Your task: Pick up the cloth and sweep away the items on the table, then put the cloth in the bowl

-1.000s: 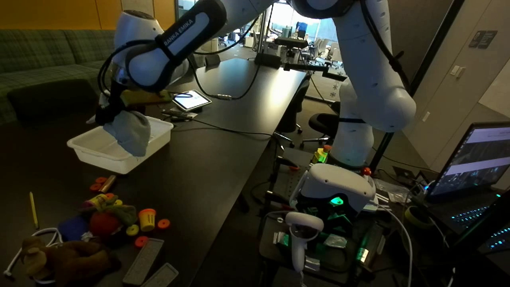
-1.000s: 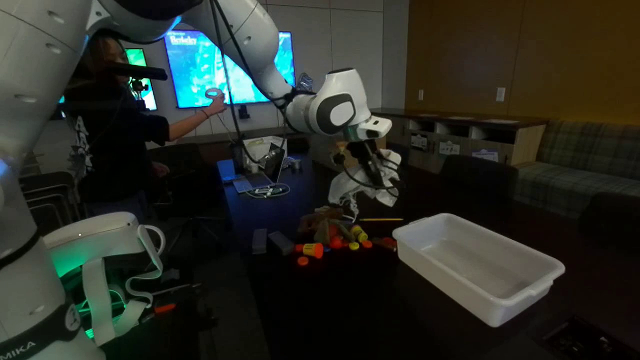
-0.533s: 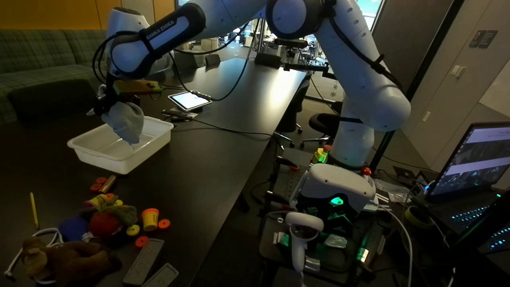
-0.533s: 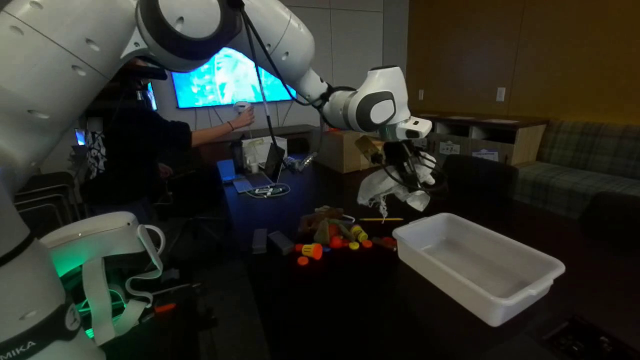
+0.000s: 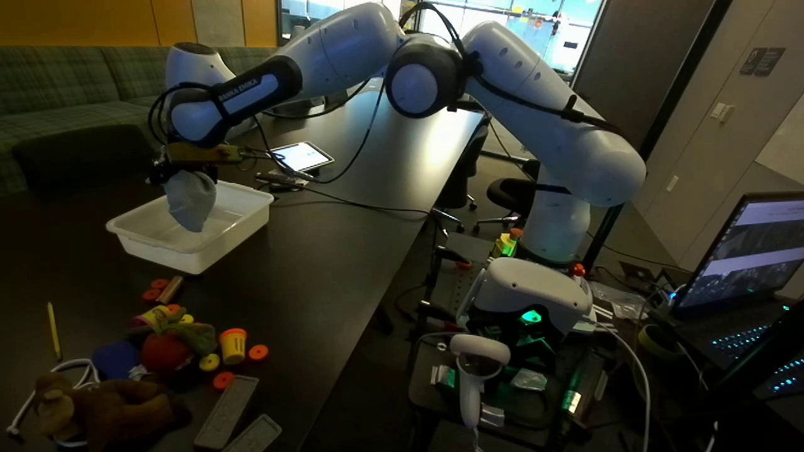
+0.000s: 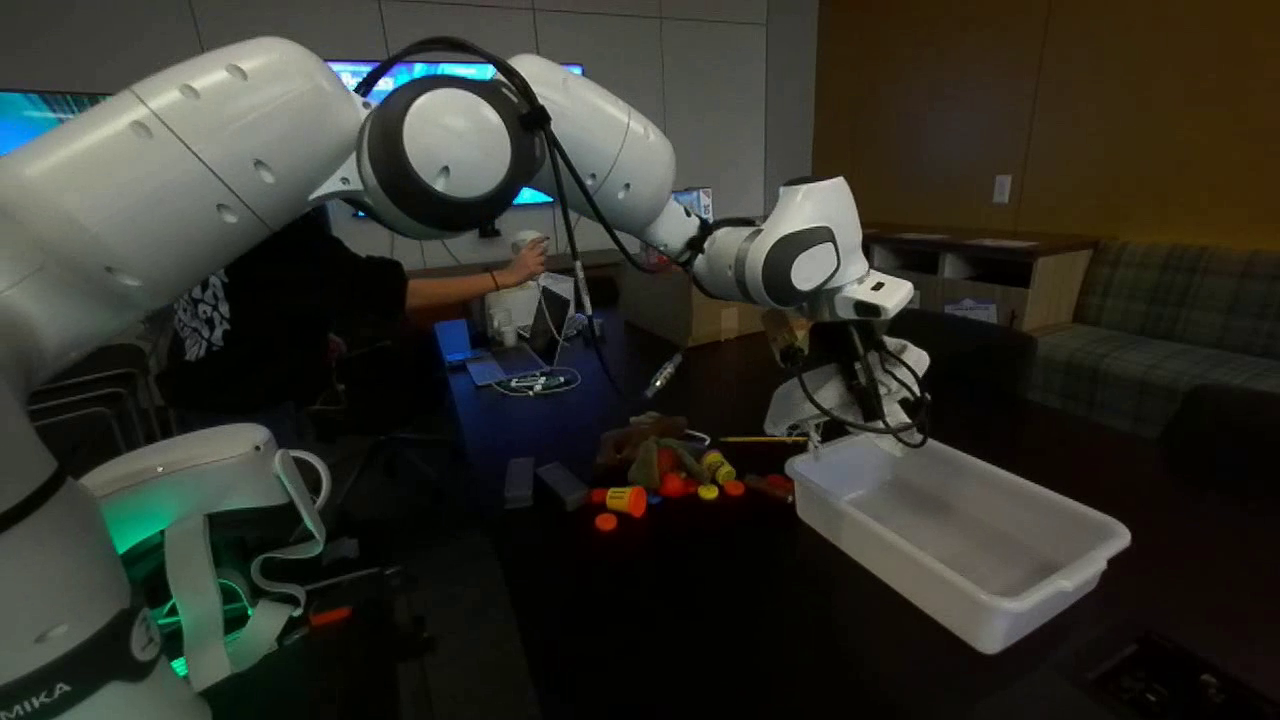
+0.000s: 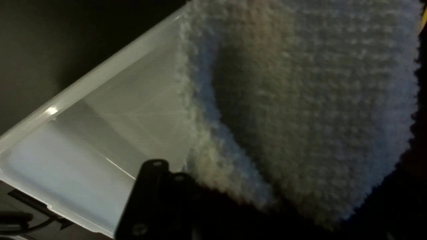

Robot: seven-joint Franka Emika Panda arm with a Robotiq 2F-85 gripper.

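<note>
One pale-grey, nubbly fabric cloth (image 5: 191, 202) hangs over the white oblong plastic tub (image 5: 158, 251).
The black jointed tool (image 6: 870, 397) is clamped on its gathered top, tips hidden by fabric. Lifting is done, release looks left; sweeping I cannot judge: a soft brown plush toy (image 5: 119, 408), a yellow-and-orange cylindrical pot (image 5: 233, 347) and two grey slab-like blocks (image 5: 227, 411) lie grouped on the dark, smooth worktop (image 5: 314, 282).

The white tub (image 6: 950, 540) is open from above except where the cloth (image 5: 191, 201) hangs
</note>
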